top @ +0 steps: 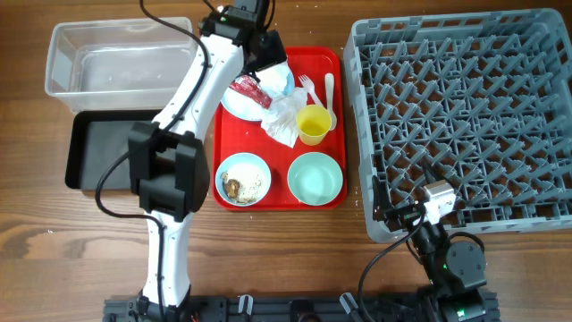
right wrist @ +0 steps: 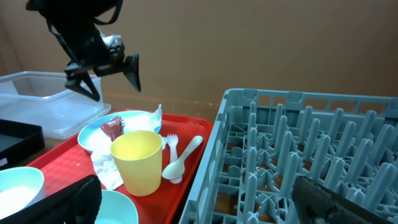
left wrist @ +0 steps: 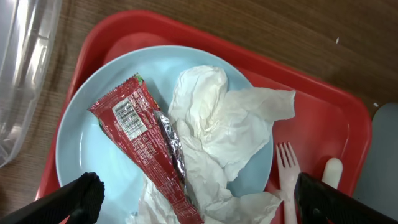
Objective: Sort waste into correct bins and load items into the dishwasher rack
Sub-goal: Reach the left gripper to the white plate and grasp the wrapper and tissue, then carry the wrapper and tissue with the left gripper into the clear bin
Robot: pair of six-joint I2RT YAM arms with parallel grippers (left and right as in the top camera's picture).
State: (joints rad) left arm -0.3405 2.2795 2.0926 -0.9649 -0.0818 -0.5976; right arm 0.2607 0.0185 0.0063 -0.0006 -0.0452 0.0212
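Overhead, far end of red tray (top: pixel 268 192): left gripper (top: pixel 268 55) hangs over light blue plate (top: pixel 231 100) holding red wrapper (top: pixel 248 89) and napkin (top: pixel 284 114). Left wrist: jaws spread wide, wrapper below, long axis diagonal to them, napkin touching its right side. Right wrist: right gripper (right wrist: pixel 196 193) spread, empty, well apart by rack (right wrist: pixel 311 143); left arm nearer.

Yellow cup (right wrist: pixel 136 162) on red tray (right wrist: pixel 190 185), white spoon (right wrist: pixel 183 157) just beside, grey rack (right wrist: pixel 298 155) at right.

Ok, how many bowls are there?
2. The blue bowl, holding food scraps, sits at the near-left corner of the red tray. The empty green bowl sits beside it, near-right. None seem hidden.
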